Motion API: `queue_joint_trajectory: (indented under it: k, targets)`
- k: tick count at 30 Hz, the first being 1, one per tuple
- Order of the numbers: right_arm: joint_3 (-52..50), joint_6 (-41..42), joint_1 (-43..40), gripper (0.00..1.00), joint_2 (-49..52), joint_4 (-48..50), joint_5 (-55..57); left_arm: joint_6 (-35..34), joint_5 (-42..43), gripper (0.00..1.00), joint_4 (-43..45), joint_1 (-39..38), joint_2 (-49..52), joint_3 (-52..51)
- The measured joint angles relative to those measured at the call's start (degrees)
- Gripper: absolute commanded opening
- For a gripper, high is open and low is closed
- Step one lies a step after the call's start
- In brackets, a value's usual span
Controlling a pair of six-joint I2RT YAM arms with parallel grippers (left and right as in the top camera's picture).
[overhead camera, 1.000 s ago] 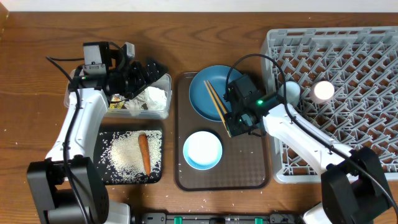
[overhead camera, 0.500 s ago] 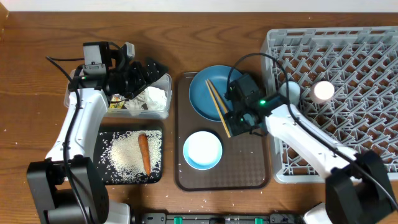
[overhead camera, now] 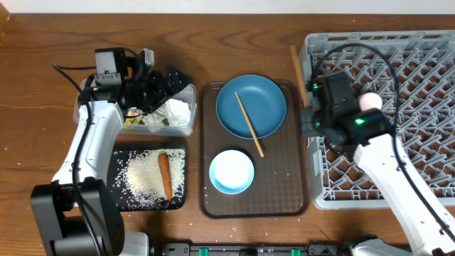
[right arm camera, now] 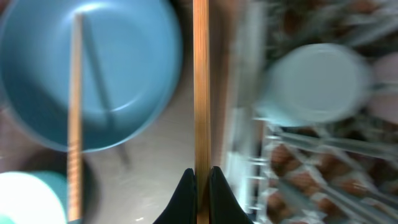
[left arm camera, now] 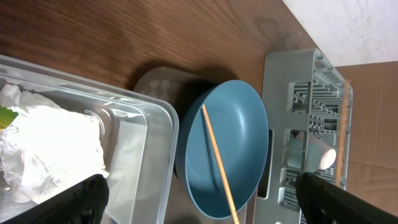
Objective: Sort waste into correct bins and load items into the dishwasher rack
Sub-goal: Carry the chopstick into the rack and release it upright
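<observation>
My right gripper (overhead camera: 308,108) is shut on one wooden chopstick (overhead camera: 298,71), held in the air over the gap between the brown tray and the grey rack (overhead camera: 426,64). In the right wrist view the chopstick (right arm camera: 200,93) runs straight up from my right gripper (right arm camera: 200,177). The second chopstick (overhead camera: 249,125) lies across the dark-blue plate (overhead camera: 263,99). The white-and-blue bowl (overhead camera: 232,171) sits below the plate. My left gripper (overhead camera: 160,89) hangs open over the clear tub (overhead camera: 186,89), which holds the white tissue (overhead camera: 174,112). Its fingers (left arm camera: 87,199) are empty.
The black tray (overhead camera: 121,203) holds rice (overhead camera: 142,178) and the carrot (overhead camera: 164,176). The brown serving tray (overhead camera: 284,192) carries plate and bowl. In the rack stand a pink cup (overhead camera: 370,101) and a light-blue cup (right arm camera: 317,84). A wrapper piece (overhead camera: 135,119) lies in the tub.
My right gripper has lifted one chopstick off the plate and carried it right, to the rack's left edge. The other chopstick stayed on the plate. The left arm has not moved.
</observation>
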Motion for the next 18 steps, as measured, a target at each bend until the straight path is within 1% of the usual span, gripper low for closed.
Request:
queue_joint_trajectory:
  k: [6, 12, 18]
  targets:
    - [0.02, -1.16, -5.42, 0.01, -0.7, -2.89, 3.65, 0.0, 0.0, 0.98, 0.0, 0.0, 0.0, 0.0]
    - [0.02, -3.8, -10.67, 0.01, -0.7, -2.25, 4.7, 0.0, 0.0, 0.98, -0.02, 0.0, 0.0, 0.0]
    - [0.02, -6.86, -14.03, 0.01, -0.66, -1.57, 5.18, 0.0, -0.02, 0.98, -0.02, 0.0, 0.0, 0.0]
